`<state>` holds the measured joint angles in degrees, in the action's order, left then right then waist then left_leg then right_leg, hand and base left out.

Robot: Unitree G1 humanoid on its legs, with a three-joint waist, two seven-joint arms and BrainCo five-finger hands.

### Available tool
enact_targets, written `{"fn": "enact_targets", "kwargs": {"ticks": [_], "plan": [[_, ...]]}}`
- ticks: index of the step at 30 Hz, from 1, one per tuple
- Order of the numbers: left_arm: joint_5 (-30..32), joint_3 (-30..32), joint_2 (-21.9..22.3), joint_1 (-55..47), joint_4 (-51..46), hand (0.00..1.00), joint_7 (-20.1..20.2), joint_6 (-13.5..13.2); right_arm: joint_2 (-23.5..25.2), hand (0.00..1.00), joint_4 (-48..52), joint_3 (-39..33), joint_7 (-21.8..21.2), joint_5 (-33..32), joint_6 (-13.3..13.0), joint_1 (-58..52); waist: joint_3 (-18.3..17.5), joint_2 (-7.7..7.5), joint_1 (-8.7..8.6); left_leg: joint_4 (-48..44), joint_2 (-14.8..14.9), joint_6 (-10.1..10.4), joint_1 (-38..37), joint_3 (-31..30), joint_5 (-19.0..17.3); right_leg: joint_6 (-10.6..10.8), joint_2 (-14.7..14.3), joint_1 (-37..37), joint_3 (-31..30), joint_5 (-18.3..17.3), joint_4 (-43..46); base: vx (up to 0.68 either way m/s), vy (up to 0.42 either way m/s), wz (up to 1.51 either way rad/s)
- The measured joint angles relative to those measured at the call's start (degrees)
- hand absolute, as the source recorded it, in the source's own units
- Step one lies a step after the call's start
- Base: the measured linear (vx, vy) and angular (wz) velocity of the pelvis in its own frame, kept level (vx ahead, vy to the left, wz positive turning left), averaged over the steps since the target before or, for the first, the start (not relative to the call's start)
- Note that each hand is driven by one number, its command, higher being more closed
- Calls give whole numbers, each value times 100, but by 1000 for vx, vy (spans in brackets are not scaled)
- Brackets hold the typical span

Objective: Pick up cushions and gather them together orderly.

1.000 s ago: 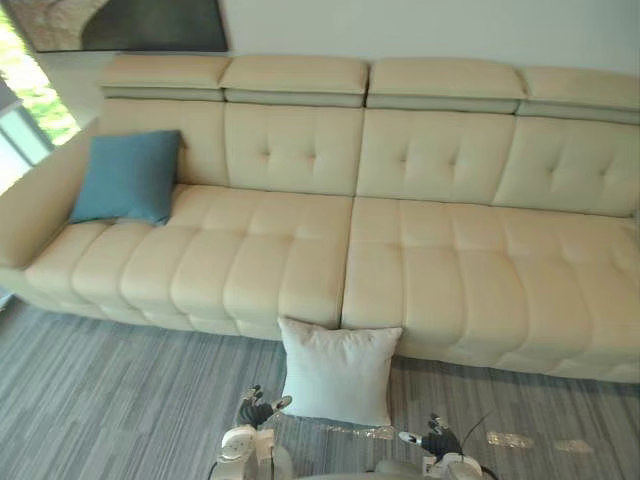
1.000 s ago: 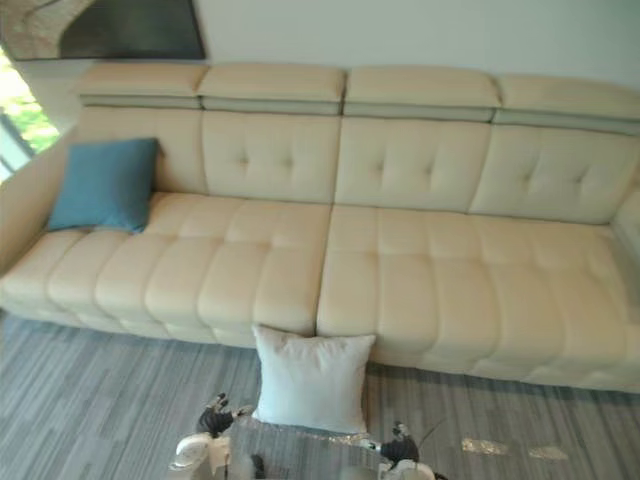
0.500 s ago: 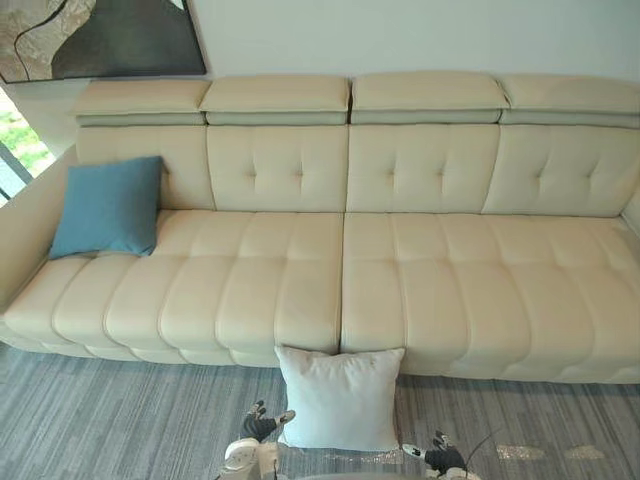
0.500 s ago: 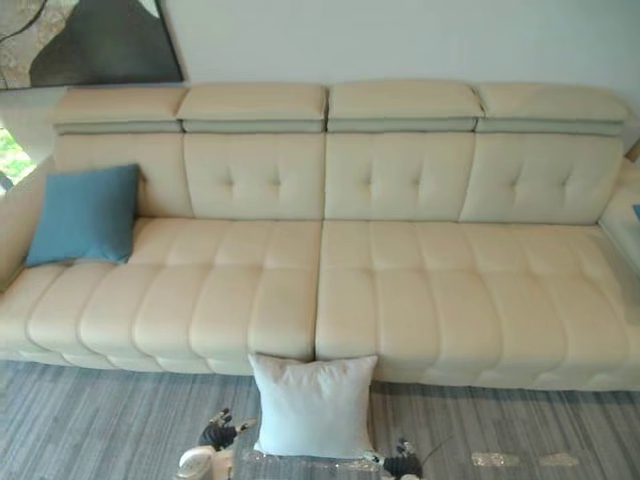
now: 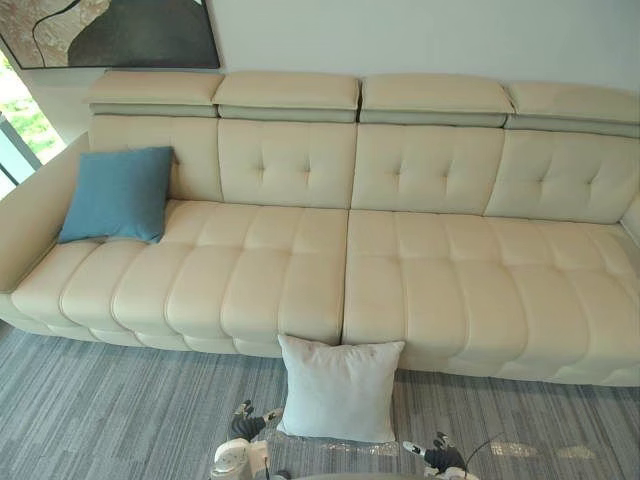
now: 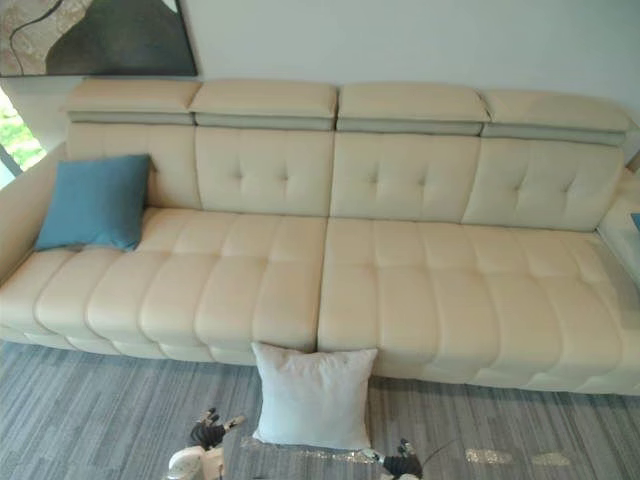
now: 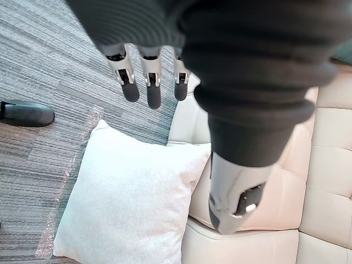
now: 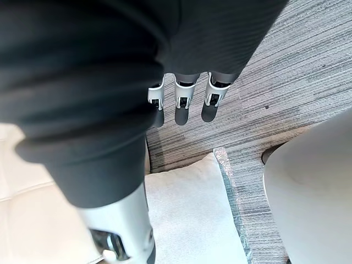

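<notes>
A white cushion (image 5: pixel 339 388) stands on the grey carpet, leaning against the front of the cream sofa (image 5: pixel 420 270) near its middle seam. A blue cushion (image 5: pixel 117 194) rests upright in the sofa's left corner against the backrest. My left hand (image 5: pixel 245 424) hovers just left of the white cushion's lower edge, fingers (image 7: pixel 142 74) straight and holding nothing. My right hand (image 5: pixel 434 457) sits low to the cushion's right, fingers (image 8: pixel 183 103) relaxed and empty. Both wrist views show the white cushion (image 7: pixel 131 203) past the fingers.
A dark framed picture (image 5: pixel 110 30) hangs on the wall above the sofa's left end. A window (image 5: pixel 18 135) lies past the left armrest. Striped grey carpet (image 5: pixel 110 410) spreads in front of the sofa. Shiny tape marks (image 5: pixel 525 450) lie on the floor at right.
The whole picture has shifted, so the camera has moved. Both hands stay low beside the white cushion, still open; the cushions have not moved.
</notes>
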<state>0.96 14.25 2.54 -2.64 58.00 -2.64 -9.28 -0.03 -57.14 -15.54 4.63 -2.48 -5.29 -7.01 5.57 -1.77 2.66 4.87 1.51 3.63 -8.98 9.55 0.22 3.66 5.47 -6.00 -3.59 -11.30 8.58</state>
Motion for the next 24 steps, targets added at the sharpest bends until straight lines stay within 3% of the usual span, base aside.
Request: {"fn": "enact_targets", "kwargs": {"ticks": [12, 16, 19, 24], "plan": [[12, 51, -189, 22, 8, 0, -201, 113, 1, 0, 36, 108, 46, -14, 20, 153, -23, -17, -43, 92, 140, 39, 321, 351, -19, 6, -65, 454, -53, 1, -19, 22, -19, -9], [11, -8, -379, 46, -5, 0, -310, 119, -15, 0, 935, 382, 133, -24, 5, 268, 166, -20, -40, 34, 208, 103, 433, 671, -83, 6, -133, 774, -190, 4, 245, 91, -37, -38], [2, -138, -478, 234, -195, 0, -412, 106, -80, 0, 1631, 507, 257, 6, -137, 515, 393, -40, -35, -567, 313, 69, 924, 871, -292, 7, -159, 1282, -191, 3, 715, 25, -67, -23], [-30, -375, -521, 539, -689, 0, -515, 20, -209, 0, 2559, 817, 399, 17, -335, 777, 571, 74, 0, -2326, 733, 17, 2118, 887, -904, 5, -316, 2185, -153, -6, 1613, -27, -62, -15]]}}
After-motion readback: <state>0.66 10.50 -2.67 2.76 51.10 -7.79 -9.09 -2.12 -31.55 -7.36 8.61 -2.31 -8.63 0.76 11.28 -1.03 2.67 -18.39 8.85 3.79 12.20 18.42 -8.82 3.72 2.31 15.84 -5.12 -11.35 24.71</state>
